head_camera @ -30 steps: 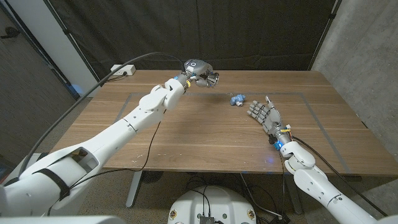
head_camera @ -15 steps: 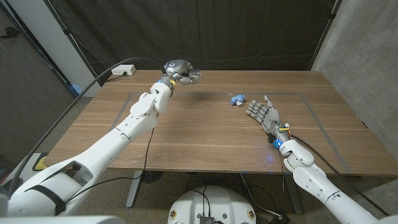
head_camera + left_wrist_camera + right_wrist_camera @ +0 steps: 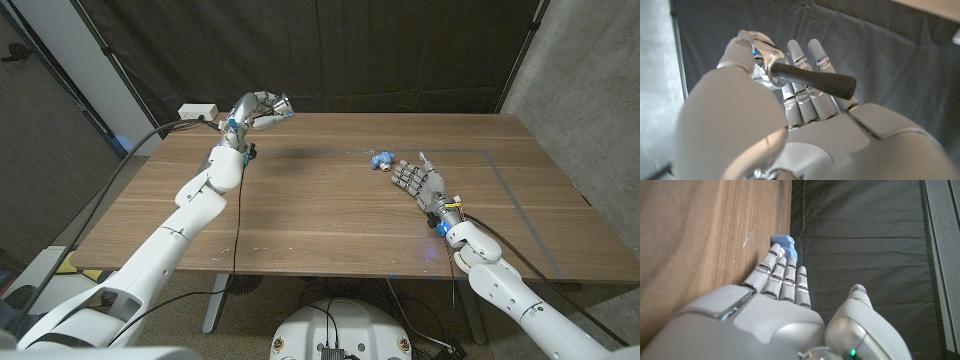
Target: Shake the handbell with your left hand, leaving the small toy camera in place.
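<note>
While the handbell [image 3: 812, 82] was gripped by its metal bell part in the left hand [image 3: 258, 108], it hung raised above the desk's [image 3: 300, 215] far left corner. Near the right hand [image 3: 420, 182], fingers apart and holding nothing, the small blue toy camera [image 3: 381, 158] lay on the desk.

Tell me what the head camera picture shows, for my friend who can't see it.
The robot's left hand holds a handbell up over the wooden table's far left corner. Its right hand waits open beside a small blue toy camera.

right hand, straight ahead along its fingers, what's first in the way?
Probably the small blue toy camera: the right hand has its fingers aimed at it across the wooden table, nothing between. Exact alignment is uncertain.
</note>
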`<action>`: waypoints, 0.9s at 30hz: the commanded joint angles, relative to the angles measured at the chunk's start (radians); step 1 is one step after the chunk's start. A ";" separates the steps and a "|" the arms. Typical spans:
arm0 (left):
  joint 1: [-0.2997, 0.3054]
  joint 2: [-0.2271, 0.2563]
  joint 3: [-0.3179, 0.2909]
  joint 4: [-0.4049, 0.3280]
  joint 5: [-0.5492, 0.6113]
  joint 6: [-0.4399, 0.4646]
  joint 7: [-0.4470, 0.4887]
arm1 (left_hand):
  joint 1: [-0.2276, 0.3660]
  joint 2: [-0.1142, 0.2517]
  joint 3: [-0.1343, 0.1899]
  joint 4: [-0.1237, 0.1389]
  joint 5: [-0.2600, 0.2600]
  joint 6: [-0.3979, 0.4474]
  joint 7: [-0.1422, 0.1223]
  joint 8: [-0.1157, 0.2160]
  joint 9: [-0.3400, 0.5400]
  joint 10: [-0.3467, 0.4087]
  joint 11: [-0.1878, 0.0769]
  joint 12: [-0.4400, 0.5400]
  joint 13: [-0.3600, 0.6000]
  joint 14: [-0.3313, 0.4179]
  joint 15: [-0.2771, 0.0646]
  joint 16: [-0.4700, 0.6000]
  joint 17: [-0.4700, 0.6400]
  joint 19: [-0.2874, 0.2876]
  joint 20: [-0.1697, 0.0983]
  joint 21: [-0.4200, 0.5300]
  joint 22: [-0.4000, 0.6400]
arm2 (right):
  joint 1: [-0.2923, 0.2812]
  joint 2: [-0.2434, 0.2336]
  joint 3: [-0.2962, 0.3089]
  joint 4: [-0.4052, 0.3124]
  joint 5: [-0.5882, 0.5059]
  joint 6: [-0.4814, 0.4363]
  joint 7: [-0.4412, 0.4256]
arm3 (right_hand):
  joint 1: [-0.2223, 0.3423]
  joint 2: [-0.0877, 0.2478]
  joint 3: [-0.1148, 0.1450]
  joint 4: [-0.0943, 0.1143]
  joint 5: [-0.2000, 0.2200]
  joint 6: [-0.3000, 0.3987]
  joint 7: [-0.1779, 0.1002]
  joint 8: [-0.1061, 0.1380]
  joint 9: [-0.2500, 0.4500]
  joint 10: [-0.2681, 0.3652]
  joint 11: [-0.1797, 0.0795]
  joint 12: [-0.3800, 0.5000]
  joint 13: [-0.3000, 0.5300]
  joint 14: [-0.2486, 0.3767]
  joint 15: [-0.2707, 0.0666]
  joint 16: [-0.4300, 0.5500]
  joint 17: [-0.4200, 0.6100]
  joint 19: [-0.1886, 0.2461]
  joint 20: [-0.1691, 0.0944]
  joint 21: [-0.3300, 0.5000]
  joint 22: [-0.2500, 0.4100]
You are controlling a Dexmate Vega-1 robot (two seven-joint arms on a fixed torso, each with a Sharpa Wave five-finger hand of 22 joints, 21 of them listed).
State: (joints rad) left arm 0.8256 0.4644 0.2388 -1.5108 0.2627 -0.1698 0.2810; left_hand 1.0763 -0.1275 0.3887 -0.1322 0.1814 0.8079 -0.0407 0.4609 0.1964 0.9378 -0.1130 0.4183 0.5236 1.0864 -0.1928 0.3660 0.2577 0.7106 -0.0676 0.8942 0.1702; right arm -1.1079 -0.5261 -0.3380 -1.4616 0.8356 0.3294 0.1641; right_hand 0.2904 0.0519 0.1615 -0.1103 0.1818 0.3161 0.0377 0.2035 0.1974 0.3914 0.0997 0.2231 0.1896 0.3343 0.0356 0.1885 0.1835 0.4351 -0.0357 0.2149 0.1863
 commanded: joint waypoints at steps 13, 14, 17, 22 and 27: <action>0.111 0.028 -0.101 -0.086 -0.421 -0.302 0.169 | 0.157 0.180 0.043 0.030 0.000 0.203 0.004 0.018 0.023 0.095 -0.084 -0.009 0.004 0.010 -0.036 -0.006 0.004 0.008 -0.049 -0.010 0.002 | 0.015 -0.006 -0.015 0.001 -0.009 -0.018 0.009 | -0.002 0.007 -0.001 -0.004 0.000 0.002 0.003 0.000 0.002 0.012 -0.001 -0.001 0.003 0.005 -0.003 0.001 0.003 0.013 -0.002 -0.003 0.003; 0.111 0.055 -0.094 -0.110 -0.375 -0.261 0.174 | 0.156 0.180 0.043 0.030 0.000 0.204 0.006 0.018 0.023 0.098 -0.083 -0.011 0.002 0.013 -0.036 -0.005 0.005 0.010 -0.048 -0.010 0.002 | 0.013 -0.005 -0.014 0.001 -0.008 -0.016 0.009 | -0.002 0.007 -0.002 -0.004 0.000 0.002 0.003 0.000 0.002 0.012 -0.001 -0.001 0.003 0.005 -0.002 0.001 0.003 0.013 -0.002 -0.003 0.003; 0.103 0.120 -0.062 -0.180 -0.203 -0.116 0.214 | 0.155 0.178 0.044 0.029 0.000 0.208 0.008 0.018 0.021 0.101 -0.085 -0.015 -0.002 0.019 -0.036 -0.005 0.005 0.015 -0.046 -0.009 0.003 | 0.006 -0.003 -0.012 0.000 -0.008 -0.009 0.006 | -0.002 0.007 -0.002 -0.004 0.000 0.002 0.004 0.000 0.002 0.011 -0.001 -0.001 0.003 0.005 -0.002 0.001 0.003 0.013 -0.002 -0.003 0.003; 0.057 0.191 0.048 -0.289 0.092 0.143 0.246 | 0.155 0.176 0.044 0.028 -0.001 0.211 0.011 0.018 0.021 0.103 -0.081 -0.017 -0.001 0.020 -0.036 -0.007 0.005 0.018 -0.046 -0.008 0.003 | -0.008 0.004 -0.008 0.001 -0.005 0.009 0.004 | -0.002 0.007 -0.002 -0.004 0.000 0.002 0.005 0.000 0.002 0.011 -0.001 -0.001 0.003 0.005 -0.002 0.001 0.003 0.014 -0.002 -0.003 0.003; -0.067 0.225 0.226 -0.297 0.325 0.261 0.165 | 0.154 0.175 0.045 0.028 -0.001 0.210 0.010 0.017 0.020 0.105 -0.082 -0.019 0.000 0.021 -0.036 -0.009 0.004 0.020 -0.046 -0.008 0.003 | -0.031 0.017 0.000 0.002 0.000 0.042 0.000 | -0.002 0.007 -0.002 -0.004 0.000 0.002 0.004 0.000 0.002 0.011 -0.002 -0.001 0.003 0.006 -0.001 0.001 0.003 0.014 -0.002 -0.003 0.003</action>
State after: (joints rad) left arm 0.8873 0.5837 0.2372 -1.6936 -0.1504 -0.3335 0.3184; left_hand 1.0763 -0.1276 0.3944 -0.1378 0.1774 0.8080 -0.0407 0.4610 0.1974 0.9484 -0.1129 0.4021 0.5169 1.0953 -0.1984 0.3582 0.2581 0.7199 -0.0696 0.8864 0.1700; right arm -1.1060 -0.5264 -0.3497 -1.4583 0.8281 0.3288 0.1721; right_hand 0.2904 0.0519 0.1615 -0.1103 0.1818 0.3161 0.0376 0.2035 0.1974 0.3950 0.1033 0.2230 0.1896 0.3343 0.0356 0.1885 0.1835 0.4407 -0.0413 0.2149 0.1863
